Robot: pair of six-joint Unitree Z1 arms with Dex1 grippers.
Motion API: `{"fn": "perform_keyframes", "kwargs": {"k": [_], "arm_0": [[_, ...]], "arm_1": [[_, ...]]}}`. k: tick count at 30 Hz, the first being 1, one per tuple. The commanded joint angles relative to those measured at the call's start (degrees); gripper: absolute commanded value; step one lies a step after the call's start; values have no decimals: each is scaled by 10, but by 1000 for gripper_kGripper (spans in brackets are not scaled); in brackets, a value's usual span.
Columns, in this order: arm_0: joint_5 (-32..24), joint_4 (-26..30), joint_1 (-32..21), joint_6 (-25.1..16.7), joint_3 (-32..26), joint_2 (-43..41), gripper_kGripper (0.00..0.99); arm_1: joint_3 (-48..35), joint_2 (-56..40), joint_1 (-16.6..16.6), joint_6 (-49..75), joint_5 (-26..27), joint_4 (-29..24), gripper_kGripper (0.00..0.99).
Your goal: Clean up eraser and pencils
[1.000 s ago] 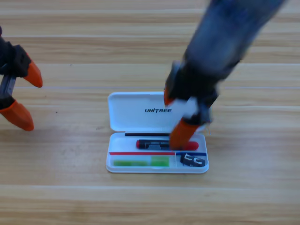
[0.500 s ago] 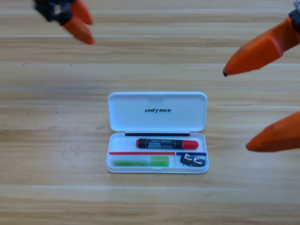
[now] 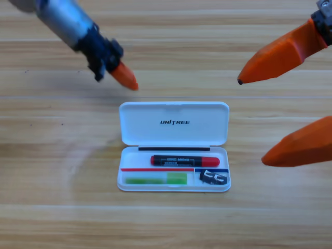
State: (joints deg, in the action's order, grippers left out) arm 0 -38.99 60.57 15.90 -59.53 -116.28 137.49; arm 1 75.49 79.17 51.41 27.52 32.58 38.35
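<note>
A white case (image 3: 142, 116) lies open mid-table, lid flipped back. All the task's things lie in its tray. The black pencil with red ends (image 3: 184, 160) fills the upper slot. The pale green pencil (image 3: 155, 179) is at the lower left, and the black eraser (image 3: 213, 178) at the lower right. My left gripper (image 3: 125, 77) reaches in from the top left, shut, its orange tip just above the lid's upper-left corner and holding nothing. My right gripper (image 3: 251, 122) shows large at the right edge, open and holding nothing, right of the case.
The grey left arm (image 3: 65, 21) slants down from the top-left corner. Wooden table (image 3: 62, 197) surrounds the case on all sides.
The right gripper has drawn back from over the case to the right edge, leaving the black pencil in the tray. The left gripper has swung from the left edge toward the lid's upper-left corner.
</note>
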Motion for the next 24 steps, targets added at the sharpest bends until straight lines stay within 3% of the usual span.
{"fn": "perform_keyframes", "kwargs": {"k": [1, 11, 24], "arm_0": [[-45, 2, 0, -23, 27, 75, 0], [-95, 68, 20, -59, 27, 90, 0], [-94, 91, 56, -53, 69, -15, 0]], "arm_1": [[-12, 28, -11, -4, 5, -11, 946], [-22, 31, -11, -7, 5, -11, 946], [-15, 56, -11, -5, 10, -11, 946]]}}
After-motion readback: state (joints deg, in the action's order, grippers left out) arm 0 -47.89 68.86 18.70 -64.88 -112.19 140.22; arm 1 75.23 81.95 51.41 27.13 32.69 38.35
